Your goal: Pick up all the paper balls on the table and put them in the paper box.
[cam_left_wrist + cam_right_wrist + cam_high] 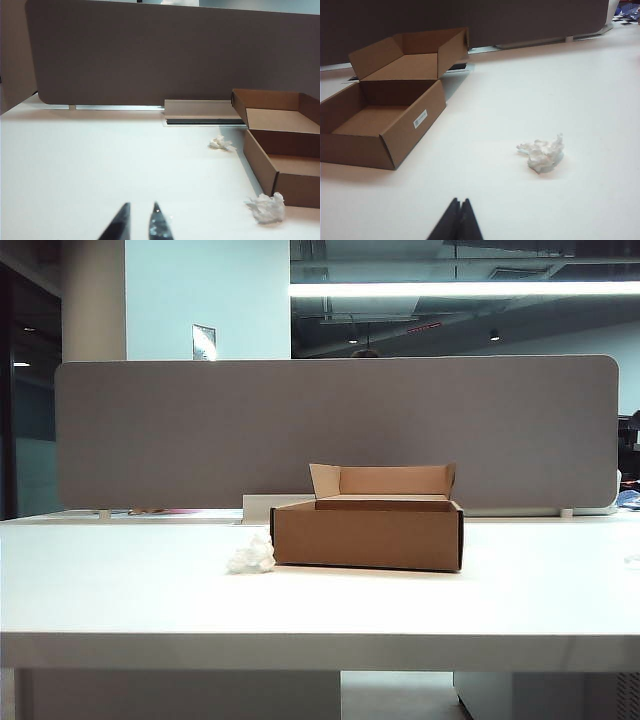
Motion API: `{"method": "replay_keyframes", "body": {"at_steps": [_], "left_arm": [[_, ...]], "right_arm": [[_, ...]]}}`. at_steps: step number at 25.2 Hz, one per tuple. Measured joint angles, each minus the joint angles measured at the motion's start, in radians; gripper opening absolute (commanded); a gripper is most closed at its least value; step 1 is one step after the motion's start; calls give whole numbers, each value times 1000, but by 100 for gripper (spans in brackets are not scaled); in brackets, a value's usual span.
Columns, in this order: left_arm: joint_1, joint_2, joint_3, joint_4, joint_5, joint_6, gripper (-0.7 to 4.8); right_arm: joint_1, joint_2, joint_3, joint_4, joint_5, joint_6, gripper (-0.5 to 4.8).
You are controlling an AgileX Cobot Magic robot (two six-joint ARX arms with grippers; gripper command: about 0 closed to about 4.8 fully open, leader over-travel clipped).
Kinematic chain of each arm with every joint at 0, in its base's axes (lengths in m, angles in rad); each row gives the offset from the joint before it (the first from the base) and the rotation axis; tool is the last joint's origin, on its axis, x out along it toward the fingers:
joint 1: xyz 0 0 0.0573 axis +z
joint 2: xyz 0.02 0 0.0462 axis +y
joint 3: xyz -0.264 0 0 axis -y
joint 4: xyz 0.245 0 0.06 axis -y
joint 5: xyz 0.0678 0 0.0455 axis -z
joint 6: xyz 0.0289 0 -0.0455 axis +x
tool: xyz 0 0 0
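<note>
exterior view: the brown paper box point(367, 532) is seen at frame centre on the white table point(120, 590), lid flap up, in front of the grey divider panel point(200, 430). one paper ball point(252, 556) is noted touching or just beside the box's lower left corner. neither arm is seen here.

left wrist view: the left gripper point(141, 222) is seen at the bottom edge, left of centre, its dark tips standing slightly apart with nothing between them. two paper balls are logged: a near one point(266, 208) at lower right, just beside the box's near corner point(280, 170), and a far one point(221, 144) right of centre, near the low white block point(200, 111). both lie ahead and to the right of the tips.

right wrist view: the right gripper point(457, 222) is seen at bottom centre, tips pressed together, empty. a paper ball point(543, 154) lies ahead and to the right, well apart from the box point(385, 115) at left. the box interior appears empty.

judgement: this ball is taken as the right arm's, the other two as the left's; no ball shows a clear long axis.
</note>
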Motion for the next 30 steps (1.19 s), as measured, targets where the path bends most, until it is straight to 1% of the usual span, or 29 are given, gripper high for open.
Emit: {"method": "replay_keyframes", "body": {"at_steps": [14,16,19,20,21,22,24,27,30], "left_arm": [[-1,0,0,0,0,0,49],[-1,0,0,0,0,-23,48],[-1,0,0,10,0,-96,46],[-1,0,0,10,0,-109,28],[-1,0,0,10,1,-113,1],[-1,0,1,10,3,-114,-6],[-1,0,26,-2,34,-119,-6],[-1,2,80,-58,42,-119,-6],[-1,24,106,-72,42,-119,-6]], "right_arm": [[0,0,0,0,-1,0,-1],[0,0,0,0,-1,0,-1],[0,0,0,2,-2,2,-2],[0,0,0,11,-2,16,-2],[0,0,0,25,-4,31,-3],[0,0,0,41,-8,49,-4],[0,0,1,98,-18,86,-4],[0,12,53,70,-18,91,-5],[0,40,100,66,1,91,-5]]}}
